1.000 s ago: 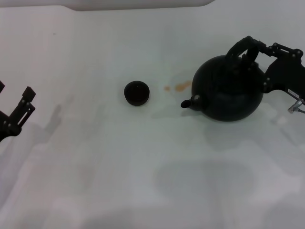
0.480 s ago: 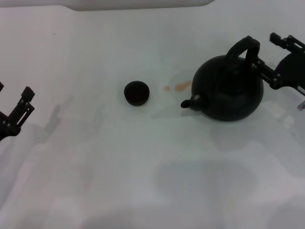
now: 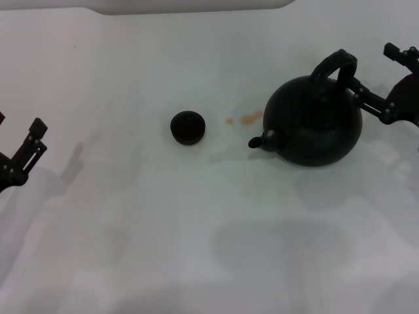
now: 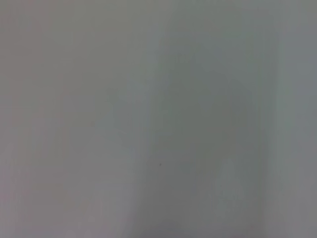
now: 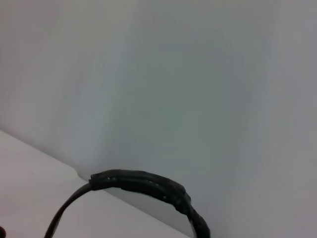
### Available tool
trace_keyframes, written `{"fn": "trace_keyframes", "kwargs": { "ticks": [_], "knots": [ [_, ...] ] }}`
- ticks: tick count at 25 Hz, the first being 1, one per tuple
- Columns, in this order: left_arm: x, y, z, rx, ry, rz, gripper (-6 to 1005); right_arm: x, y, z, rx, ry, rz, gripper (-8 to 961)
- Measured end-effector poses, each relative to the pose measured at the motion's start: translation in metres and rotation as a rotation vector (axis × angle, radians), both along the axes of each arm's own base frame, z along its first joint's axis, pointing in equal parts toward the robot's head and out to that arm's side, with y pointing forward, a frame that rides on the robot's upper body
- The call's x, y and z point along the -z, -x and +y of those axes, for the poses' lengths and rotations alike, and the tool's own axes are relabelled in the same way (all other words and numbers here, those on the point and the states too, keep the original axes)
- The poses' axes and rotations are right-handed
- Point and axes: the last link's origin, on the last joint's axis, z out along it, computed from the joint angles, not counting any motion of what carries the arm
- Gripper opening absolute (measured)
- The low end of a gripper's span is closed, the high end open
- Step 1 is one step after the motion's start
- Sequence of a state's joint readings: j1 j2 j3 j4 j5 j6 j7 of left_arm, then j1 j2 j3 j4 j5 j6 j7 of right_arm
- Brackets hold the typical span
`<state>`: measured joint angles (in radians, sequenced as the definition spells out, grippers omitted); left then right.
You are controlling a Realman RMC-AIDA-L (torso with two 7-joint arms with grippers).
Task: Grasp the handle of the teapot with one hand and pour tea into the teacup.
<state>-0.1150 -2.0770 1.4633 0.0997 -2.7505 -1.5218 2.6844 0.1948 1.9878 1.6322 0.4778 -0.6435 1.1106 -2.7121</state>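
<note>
Black teapot upright — teacup well apart

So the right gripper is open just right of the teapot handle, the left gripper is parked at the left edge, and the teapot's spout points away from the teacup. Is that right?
One thing is off: in the head view the teapot's spout points toward the teacup, not away. The rest holds: the right gripper is open just right of the handle, and the left gripper is parked at the left edge.

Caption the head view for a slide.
Right pincer open beside the teapot handle, teacup waiting left of the spout, left pincer idle.
</note>
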Motion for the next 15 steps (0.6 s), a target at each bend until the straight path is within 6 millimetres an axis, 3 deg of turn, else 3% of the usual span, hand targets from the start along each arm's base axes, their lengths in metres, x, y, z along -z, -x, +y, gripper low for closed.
{"fn": "trace_keyframes", "kwargs": {
  "ticks": [7, 15],
  "knots": [
    [0.0, 0.0, 0.0, -0.001, 0.0, 0.0, 798, -0.021, -0.017, -0.008, 0.052, -0.075, 0.017, 855],
    [-0.008, 0.003, 0.004, -0.021, -0.063, 0.012, 798, -0.072, -0.067, -0.022, 0.299, -0.357, 0.097, 852]
  ]
}}
